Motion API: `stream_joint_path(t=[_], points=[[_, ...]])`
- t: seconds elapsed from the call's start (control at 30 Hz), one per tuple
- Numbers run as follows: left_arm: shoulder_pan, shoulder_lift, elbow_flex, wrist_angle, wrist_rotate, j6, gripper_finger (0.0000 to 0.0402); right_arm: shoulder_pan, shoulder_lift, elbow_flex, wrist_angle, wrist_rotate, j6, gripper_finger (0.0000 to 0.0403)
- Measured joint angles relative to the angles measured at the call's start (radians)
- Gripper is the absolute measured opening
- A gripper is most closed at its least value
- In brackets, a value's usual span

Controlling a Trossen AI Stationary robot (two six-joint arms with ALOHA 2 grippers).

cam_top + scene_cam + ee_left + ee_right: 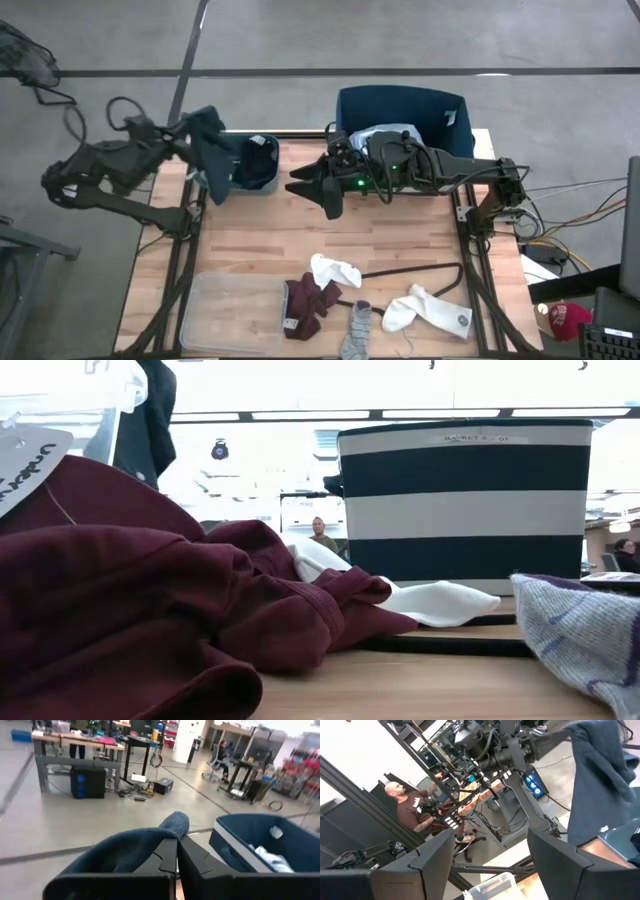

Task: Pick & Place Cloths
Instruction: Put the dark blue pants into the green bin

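My left gripper [200, 133] is shut on a dark navy garment [212, 160] at the table's far left, beside a small dark bin [258, 165]. The garment also shows in the low view [148, 415] and the right wrist view [597, 780]. My right gripper [308, 190] is open and empty above the middle of the table's far part, its fingers [437, 857] wide apart. A light blue shirt [385, 135] lies in the blue basket [400, 105]. A maroon piece [308, 305], two white socks [335, 270] [430, 310] and a grey sock [357, 330] lie near the near edge. My left gripper pinches the navy garment between its two shut fingers at a bunched upper part [172, 827], which humps over the fingers [165, 857]. How many layers, I cannot tell. The rest [215, 185] hangs slack below the gripper, clear of the table, next to the small dark bin.
A clear plastic tray [230, 310] lies at the near left, partly under the maroon piece. A thin black hanger [420, 268] lies between the white socks. The striped basket [465, 500] stands at the far edge. A person [415, 805] is beyond the table.
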Motion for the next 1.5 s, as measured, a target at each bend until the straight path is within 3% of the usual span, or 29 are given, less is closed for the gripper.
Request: stream_joint_path(t=[0.27,0.6,0.77,0.93,1.27,1.5], points=[[0.005,0.026,-0.044,-0.063,-0.012,-0.103,0.0007,0.003,0.0,0.0,0.0,0.001,-0.002,0.0263],[0.014,0.031,-0.245,-0.064,0.004,-0.265,0.0012,0.013,0.003,-0.002,-0.008,0.001,-0.008,0.024],[0.017,0.032,-0.305,-0.065,0.086,-0.371,0.0027,0.015,0.003,-0.002,-0.01,-0.004,-0.008,0.0228],[0.021,0.029,-0.314,-0.062,0.134,-0.44,0.0068,0.02,0.003,-0.002,-0.012,-0.005,-0.008,0.0228],[0.022,0.024,-0.295,-0.061,0.172,-0.49,0.019,0.02,0.003,-0.002,-0.015,-0.007,-0.008,0.0255],[0.022,0.024,-0.271,-0.045,0.23,-0.486,0.0215,0.019,0.003,-0.002,-0.037,-0.007,-0.008,0.0265]])
